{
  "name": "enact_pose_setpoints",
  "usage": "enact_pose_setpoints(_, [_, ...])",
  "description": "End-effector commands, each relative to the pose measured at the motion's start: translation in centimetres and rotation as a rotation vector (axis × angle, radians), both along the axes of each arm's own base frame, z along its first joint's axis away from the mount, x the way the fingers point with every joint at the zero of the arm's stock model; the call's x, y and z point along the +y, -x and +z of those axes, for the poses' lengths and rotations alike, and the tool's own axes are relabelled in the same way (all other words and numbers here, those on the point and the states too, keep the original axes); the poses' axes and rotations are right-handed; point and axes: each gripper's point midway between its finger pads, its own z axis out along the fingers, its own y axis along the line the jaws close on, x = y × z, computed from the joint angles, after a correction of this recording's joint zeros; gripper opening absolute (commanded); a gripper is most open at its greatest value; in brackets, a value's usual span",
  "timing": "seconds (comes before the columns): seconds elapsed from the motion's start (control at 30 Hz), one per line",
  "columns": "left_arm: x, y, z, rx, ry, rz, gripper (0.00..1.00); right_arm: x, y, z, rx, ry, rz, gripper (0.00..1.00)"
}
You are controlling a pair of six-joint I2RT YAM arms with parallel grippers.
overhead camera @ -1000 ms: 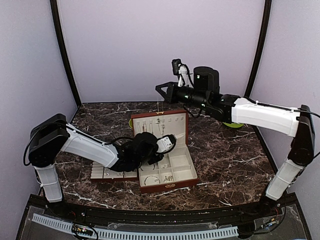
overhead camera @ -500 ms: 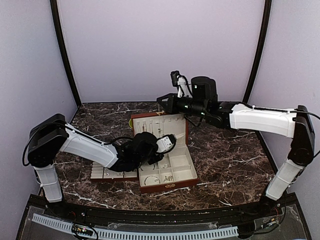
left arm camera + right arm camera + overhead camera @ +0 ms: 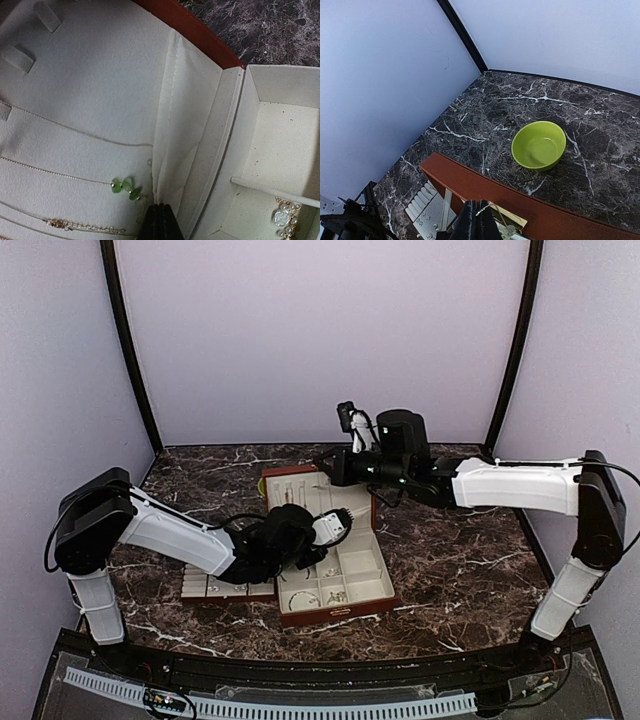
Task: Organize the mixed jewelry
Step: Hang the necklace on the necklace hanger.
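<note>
Dark marbled table [image 3: 450,540]. Right gripper [image 3: 476,205] pinching fine chain [image 3: 496,214], lid [image 3: 470,180] just beneath; left gripper [image 3: 159,209] clenched shut. Lower gently, keeping chain untangled.

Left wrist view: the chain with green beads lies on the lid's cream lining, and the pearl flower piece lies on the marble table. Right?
Not quite. The pearl flower piece lies in a cream-lined compartment of the red-brown box, not on the marble table, as the left wrist view shows. The chain with green beads is on the lid's lining.

Lilac walls [image 3: 320,330] — dark marble table [image 3: 470,560]
</note>
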Motion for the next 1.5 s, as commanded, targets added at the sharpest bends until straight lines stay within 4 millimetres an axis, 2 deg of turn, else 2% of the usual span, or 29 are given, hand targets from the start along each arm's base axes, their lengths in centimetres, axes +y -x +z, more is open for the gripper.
enact_pose_setpoints(0.0, [0.5, 0.7, 0.9, 0.0, 0.008, 0.001, 0.0, 0.3, 0.3, 0.0, -0.017, -0.023, 0.014, 0.0])
enact_pose_setpoints(0.2, [0.5, 0.6, 1.1, -0.004, 0.01, 0.006, 0.0, 0.5, 0.9, -1.4, -0.007, -0.004, 0.032, 0.0])
enact_pose_setpoints(0.53, [0.3, 0.5, 1.4, -0.005, 0.034, 0.01, 0.0, 0.1, 2.2, -0.9, -0.037, -0.003, 0.04, 0.0])
enact_pose_setpoints(0.73, [0.2, 0.4, 1.7, -0.01, 0.047, 0.01, 0.0, -0.2, 2.7, -1.9, -0.021, 0.003, 0.034, 0.0])
enact_pose_setpoints(1.17, [0.5, 0.8, 2.1, -0.011, 0.078, 0.003, 0.0, 0.2, 1.4, -3.9, -0.006, 0.032, -0.016, 0.0])
enact_pose_setpoints(1.33, [0.5, 0.9, 2.2, -0.011, 0.083, 0.002, 0.0, 0.4, 0.9, -3.7, -0.016, 0.032, -0.027, 0.0])
enact_pose_setpoints(1.47, [0.4, 0.8, 2.3, -0.012, 0.089, 0.0, 0.0, 0.8, 0.8, -5.2, 0.003, 0.058, -0.019, 0.0])
